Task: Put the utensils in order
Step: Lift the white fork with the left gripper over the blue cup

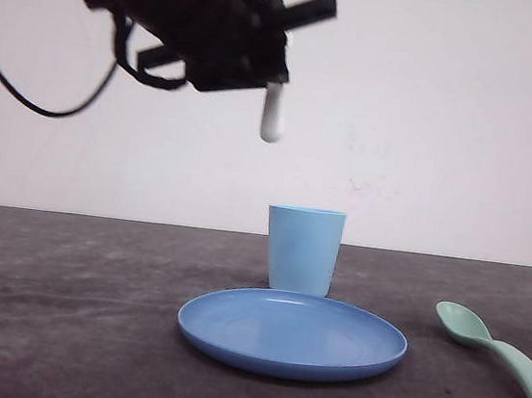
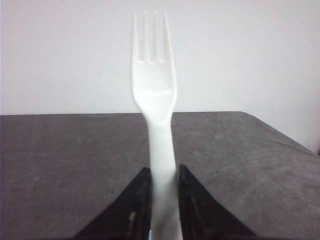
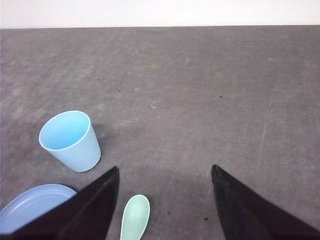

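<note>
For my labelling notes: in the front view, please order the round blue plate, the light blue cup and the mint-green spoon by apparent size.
1. Round blue plate
2. Light blue cup
3. Mint-green spoon, cut off by the frame edge, so less sure.

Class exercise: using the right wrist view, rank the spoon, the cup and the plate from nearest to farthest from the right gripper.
1. Mint-green spoon: its bowl lies between the open fingers of the right gripper, nearest.
2. Light blue cup: stands upright on the table beyond one finger, farther off.
3. Blue plate: partly hidden behind that same finger; cup and plate are too close to call.
</note>
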Available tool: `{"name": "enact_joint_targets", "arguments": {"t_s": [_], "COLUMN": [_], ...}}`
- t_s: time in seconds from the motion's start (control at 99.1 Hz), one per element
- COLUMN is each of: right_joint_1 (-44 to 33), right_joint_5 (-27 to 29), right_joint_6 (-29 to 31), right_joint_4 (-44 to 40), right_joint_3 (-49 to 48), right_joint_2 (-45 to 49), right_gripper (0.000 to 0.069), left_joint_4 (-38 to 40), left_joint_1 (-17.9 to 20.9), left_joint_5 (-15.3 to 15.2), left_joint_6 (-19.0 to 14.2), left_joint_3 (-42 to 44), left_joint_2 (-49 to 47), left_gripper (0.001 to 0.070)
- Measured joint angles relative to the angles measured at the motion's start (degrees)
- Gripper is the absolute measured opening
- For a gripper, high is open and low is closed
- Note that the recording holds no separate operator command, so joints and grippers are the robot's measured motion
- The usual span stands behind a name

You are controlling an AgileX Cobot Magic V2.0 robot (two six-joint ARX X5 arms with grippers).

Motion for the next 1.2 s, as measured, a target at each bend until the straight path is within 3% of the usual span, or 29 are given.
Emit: {"name": "enact_joint_targets", "arguments": {"t_s": [0.353, 1.201], "right_joint_1": [0.0, 0.0], "right_joint_5": [0.0, -0.1], "right_joint_6": [0.0, -0.9], "right_joint_4": [0.9, 1.2], "right_joint_3": [0.0, 0.0], "right_joint_2": [2.3, 2.3], "right_gripper": [0.0364, 0.0364], "left_joint_4": [0.3, 6.0], "left_joint_1": [0.0, 0.2], "left_joint_5": [2.6, 2.9], "left_joint_6": [3.4, 3.4], "left_joint_3": [8.3, 8.8], "left_joint_2": [9.4, 19.3], "left_gripper": [0.0055, 0.0055]}}
